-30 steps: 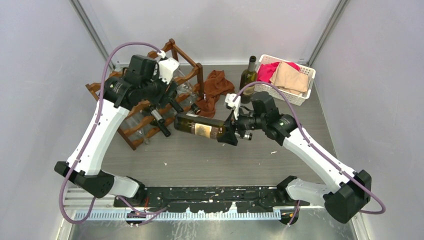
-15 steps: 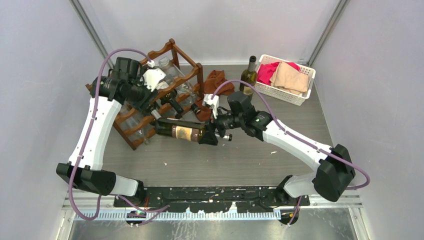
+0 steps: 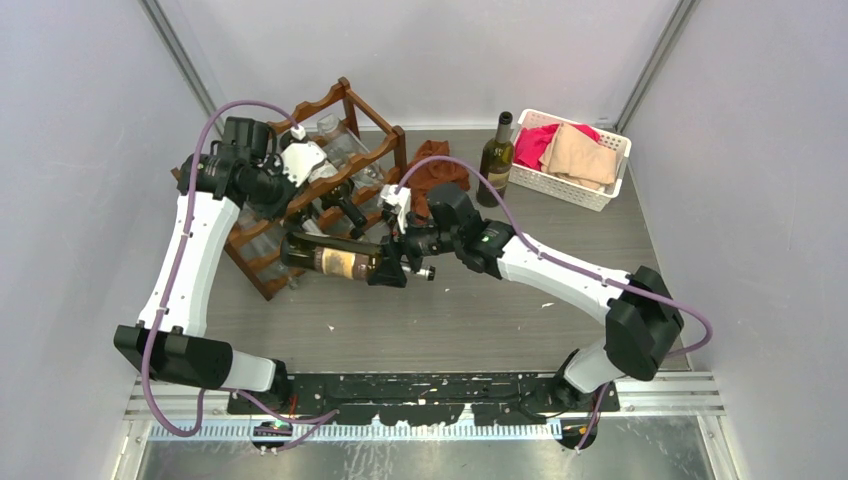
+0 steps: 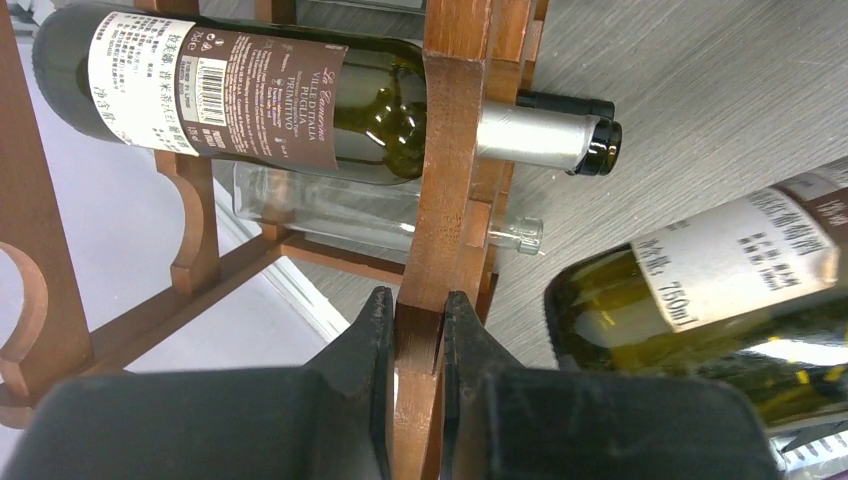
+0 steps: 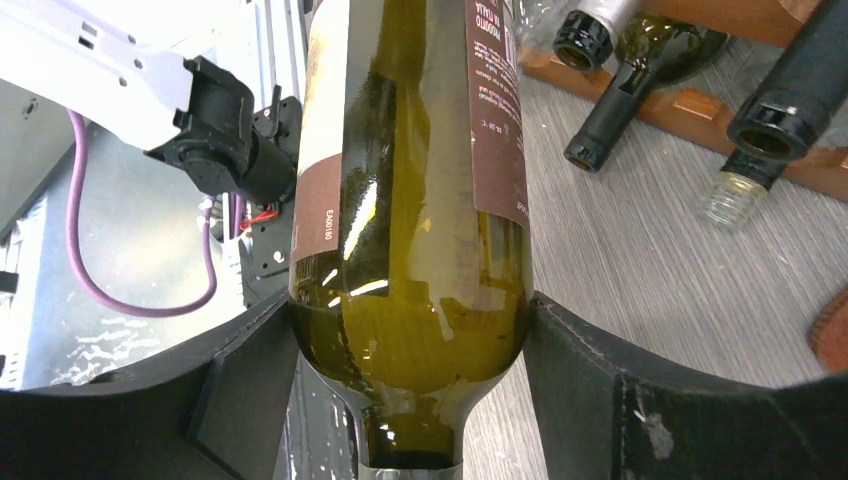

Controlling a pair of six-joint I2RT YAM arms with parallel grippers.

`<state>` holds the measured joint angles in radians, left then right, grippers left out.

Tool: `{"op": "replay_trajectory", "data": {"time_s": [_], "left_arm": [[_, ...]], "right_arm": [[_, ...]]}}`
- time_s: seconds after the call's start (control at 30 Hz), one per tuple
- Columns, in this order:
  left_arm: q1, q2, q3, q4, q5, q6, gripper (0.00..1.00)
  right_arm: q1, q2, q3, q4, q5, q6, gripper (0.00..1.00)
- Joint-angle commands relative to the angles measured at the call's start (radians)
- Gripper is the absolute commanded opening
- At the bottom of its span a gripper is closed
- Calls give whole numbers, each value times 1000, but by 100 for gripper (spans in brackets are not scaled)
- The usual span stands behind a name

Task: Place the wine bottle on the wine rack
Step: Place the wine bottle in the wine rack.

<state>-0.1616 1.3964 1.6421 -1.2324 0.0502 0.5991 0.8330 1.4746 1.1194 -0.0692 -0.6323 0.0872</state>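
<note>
- Right end effector point(image 3: 392, 268) is clenched on the wine bottle point(image 3: 335, 262) at its shoulder, one finger on each side of the glass point(image 5: 410, 200).
- The bottle is held sideways with its base end towards the wine rack point(image 3: 345, 100). The base is just beside the rack's front rail and not yet seated in a cradle.
- Left end effector point(image 4: 418, 320) is clamped on a wooden member of the rack point(image 4: 445, 150).
- The rack stands tilted on the surface point(image 3: 450, 320).
- A labelled dark green bottle point(image 4: 250, 90) and a clear bottle point(image 4: 380, 215) below it lie in the rack.
- Right of the rack are a brown cloth point(image 3: 435, 165), an upright green bottle point(image 3: 496, 150) and a white basket point(image 3: 575, 195).
</note>
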Motion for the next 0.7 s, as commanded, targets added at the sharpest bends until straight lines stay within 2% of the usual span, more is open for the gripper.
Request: {"op": "replay_trajectory", "data": {"time_s": [0.0,0.2,0.67], "left_arm": [[-1,-12,6,31,76,-30,4],[-1,-14,38,29,160,-50,3],[-1,-34,49,58,248,-111,3]], "right_arm": [[34,17,105,219,11,68,1],[78,90,155,243,84,127,1],[152,218,251,304,246,230,1]]}}
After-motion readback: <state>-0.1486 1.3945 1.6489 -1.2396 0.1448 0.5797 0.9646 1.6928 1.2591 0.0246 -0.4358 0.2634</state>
